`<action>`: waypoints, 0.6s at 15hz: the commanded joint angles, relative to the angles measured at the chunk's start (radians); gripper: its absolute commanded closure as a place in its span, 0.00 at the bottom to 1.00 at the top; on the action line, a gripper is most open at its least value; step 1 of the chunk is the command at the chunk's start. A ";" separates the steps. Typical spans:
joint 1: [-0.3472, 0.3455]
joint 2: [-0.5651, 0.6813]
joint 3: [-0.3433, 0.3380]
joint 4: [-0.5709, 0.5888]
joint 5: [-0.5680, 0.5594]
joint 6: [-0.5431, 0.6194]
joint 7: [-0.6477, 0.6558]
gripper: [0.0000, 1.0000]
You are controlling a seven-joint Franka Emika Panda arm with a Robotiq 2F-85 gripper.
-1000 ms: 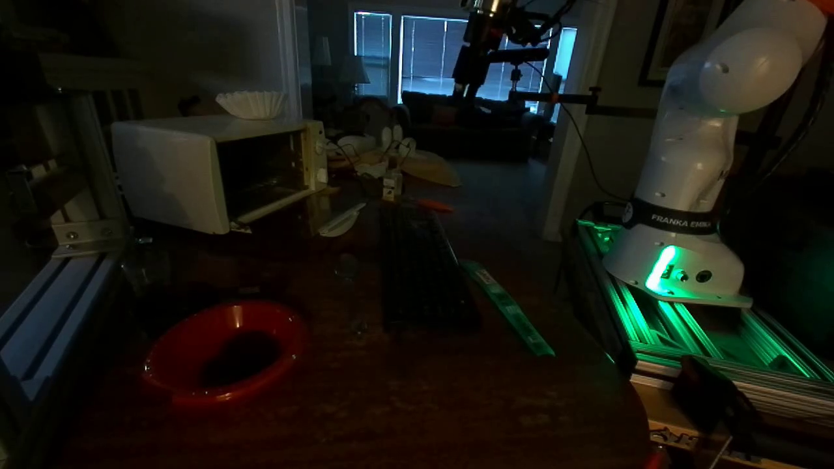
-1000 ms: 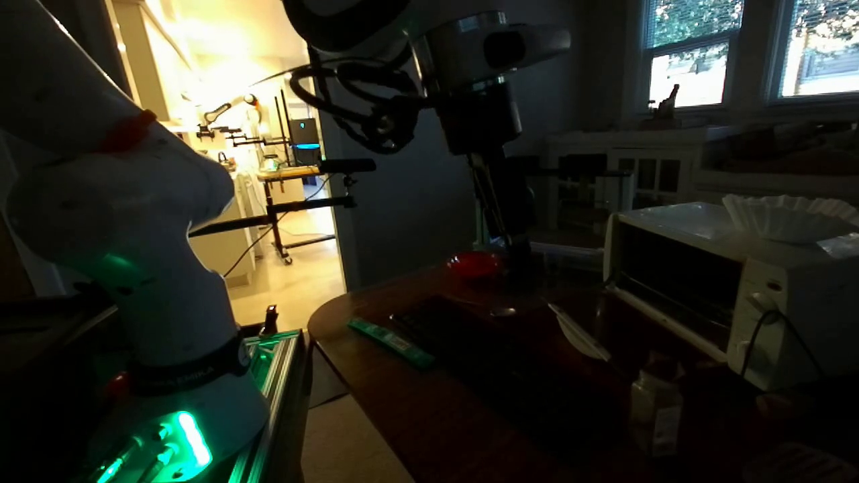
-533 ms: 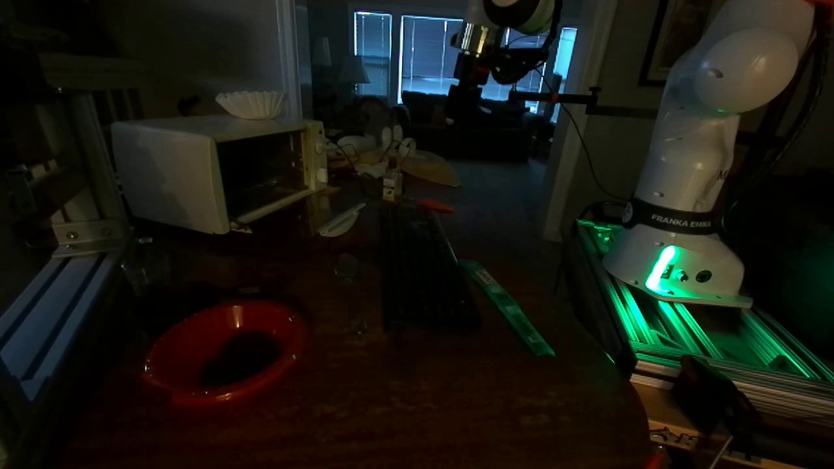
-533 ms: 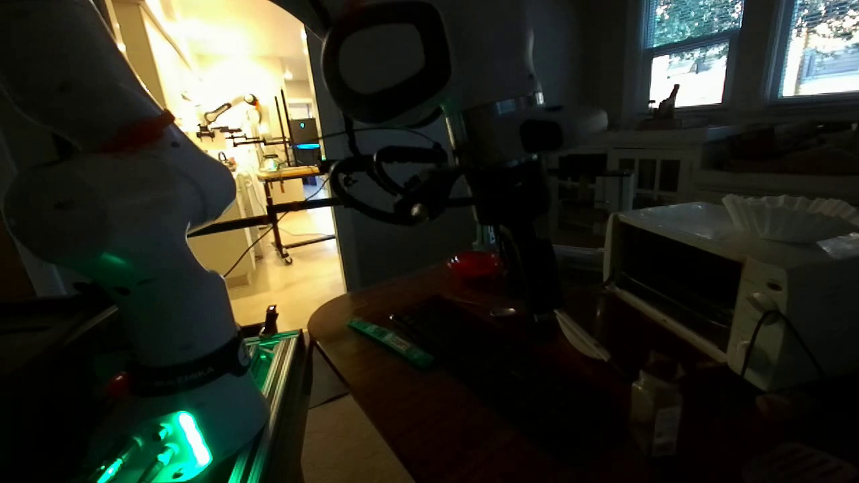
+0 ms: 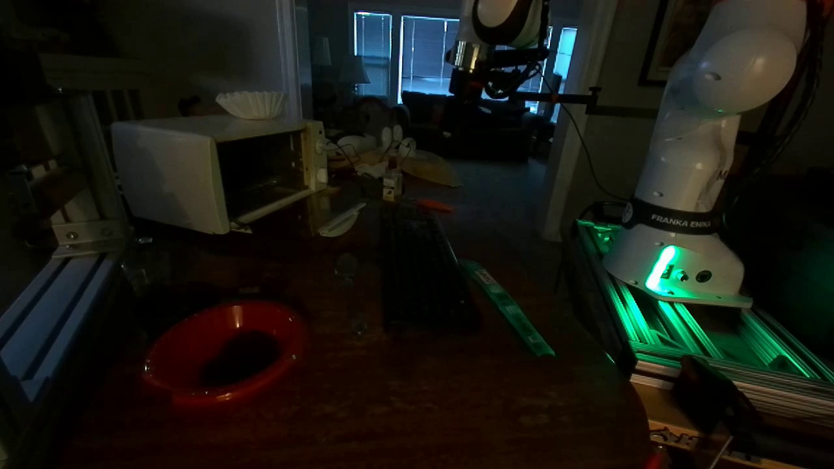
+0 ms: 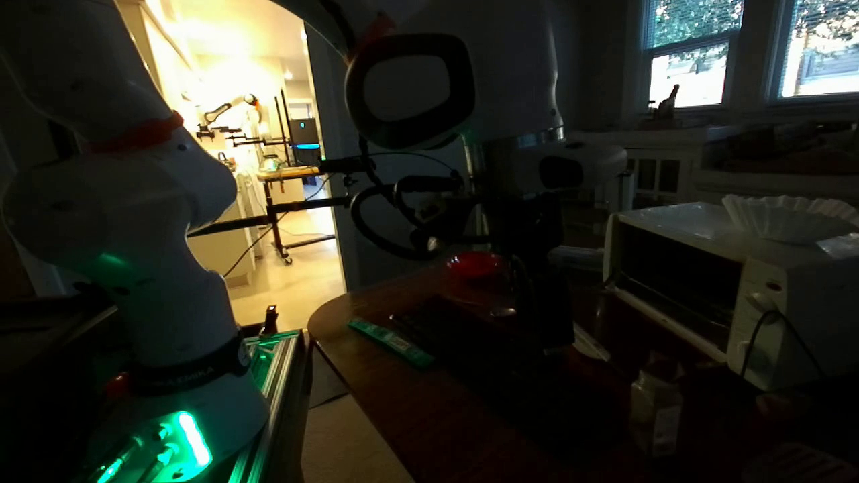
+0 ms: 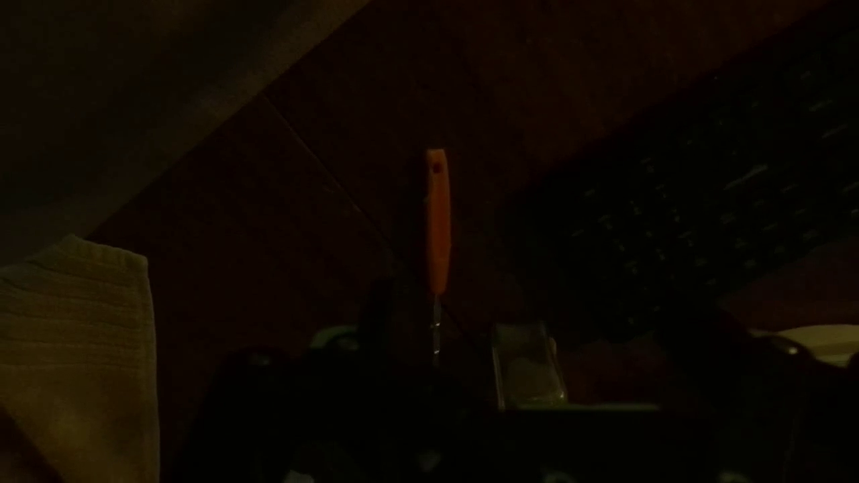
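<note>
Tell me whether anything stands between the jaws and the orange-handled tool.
Nothing visible covers its orange handle in the wrist view. A clear container beside the thin shaft might crowd the jaws there; the shaft's far end is hidden.

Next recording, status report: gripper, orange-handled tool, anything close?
Black gripper above dark wooden table, open or shut unclear. Orange-handled tool with thin metal shaft lies on table, not held. Nearby: black keyboard, clear container.

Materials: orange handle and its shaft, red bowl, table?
Orange handle: probably plastic, smooth, hole at one end.
Thin shaft: glints like metal.
Red bowl: likely glossy plastic, highlight on its wall.
Table: looks like varnished wood, reddish brown with faint sheen; too dark to be certain.
</note>
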 commanded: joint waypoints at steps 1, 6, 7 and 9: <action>0.016 0.050 -0.013 0.037 0.047 -0.013 -0.017 0.00; 0.015 0.164 -0.014 0.100 0.085 0.041 -0.022 0.00; 0.011 0.190 -0.014 0.117 0.089 0.057 -0.022 0.00; 0.004 0.243 -0.011 0.150 0.072 0.073 -0.013 0.00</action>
